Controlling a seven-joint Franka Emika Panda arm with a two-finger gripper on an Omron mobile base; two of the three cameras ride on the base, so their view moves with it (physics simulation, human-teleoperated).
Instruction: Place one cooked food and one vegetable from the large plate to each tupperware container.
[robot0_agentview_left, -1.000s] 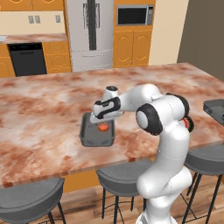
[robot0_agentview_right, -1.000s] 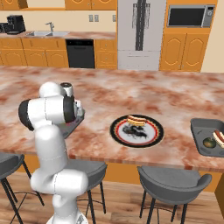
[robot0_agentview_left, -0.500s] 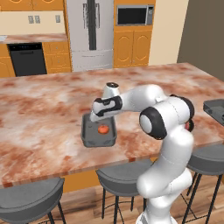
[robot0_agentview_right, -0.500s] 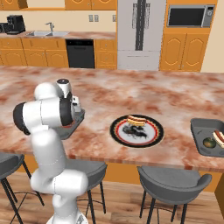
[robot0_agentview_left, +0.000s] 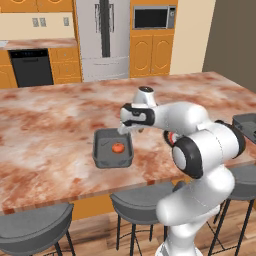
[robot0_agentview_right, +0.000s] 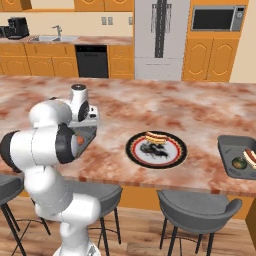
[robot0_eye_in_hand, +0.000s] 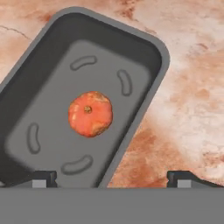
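Observation:
The left tupperware container (robot0_agentview_left: 96, 150) is a dark grey tray holding a red-orange tomato (robot0_agentview_left: 118, 147). My gripper (robot0_agentview_left: 123, 131) hangs open just above the tray's far right corner, holding nothing. In the hand view the tomato (robot0_eye_in_hand: 90, 113) lies in the middle of the tray (robot0_eye_in_hand: 144, 57), and my gripper (robot0_eye_in_hand: 112, 178) has one fingertip over the tray and the other over the counter. The large plate (robot0_agentview_right: 131, 153) carries a hot dog (robot0_agentview_right: 156, 137). The right tupperware container (robot0_agentview_right: 224, 150) holds a hot dog (robot0_agentview_right: 250, 156) and a green vegetable (robot0_agentview_right: 239, 163).
The trays and plate sit on a long marbled island counter (robot0_agentview_left: 45, 125), with grey bar stools (robot0_agentview_right: 200, 205) along its near edge. Cabinets, a fridge and a microwave line the back wall. My own arm hides part of the left tray (robot0_agentview_right: 86, 136) in the right base view.
The arm's elbow and shoulder have swung a little. The gripper stays open over the left tray, and the tomato has not moved.

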